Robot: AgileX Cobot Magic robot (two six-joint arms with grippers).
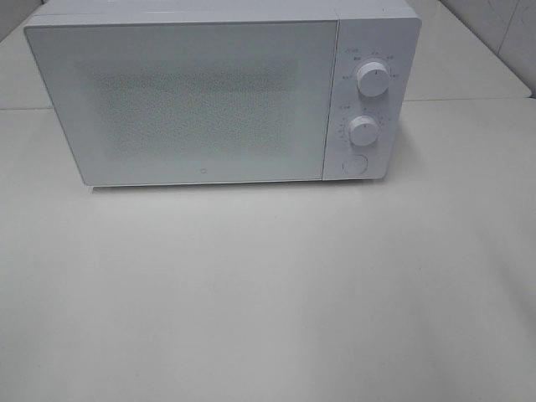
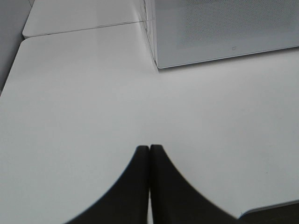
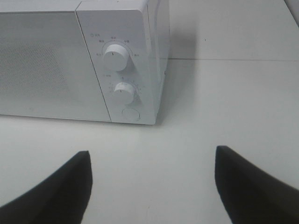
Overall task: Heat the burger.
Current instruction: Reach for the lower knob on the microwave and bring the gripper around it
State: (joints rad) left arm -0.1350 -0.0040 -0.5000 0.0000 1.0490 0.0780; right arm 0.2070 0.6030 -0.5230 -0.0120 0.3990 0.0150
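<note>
The burger is out of view in every frame. A white microwave [image 1: 209,92] stands at the back of the table with its door closed; it also shows as the microwave [image 3: 79,65] and the microwave [image 2: 224,28]. My left gripper [image 2: 149,148] is shut with nothing between its fingers, hovering over bare table to the left front of the microwave. My right gripper [image 3: 153,158] is open and empty, facing the microwave's right end. Neither gripper shows in the exterior high view.
The microwave has two round knobs, an upper knob [image 1: 372,78] and a lower knob [image 1: 363,130], with a round button [image 1: 356,164] beneath. The white table [image 1: 268,293] has a seam running behind the microwave. A grey edge [image 2: 271,212] peeks beside the left gripper.
</note>
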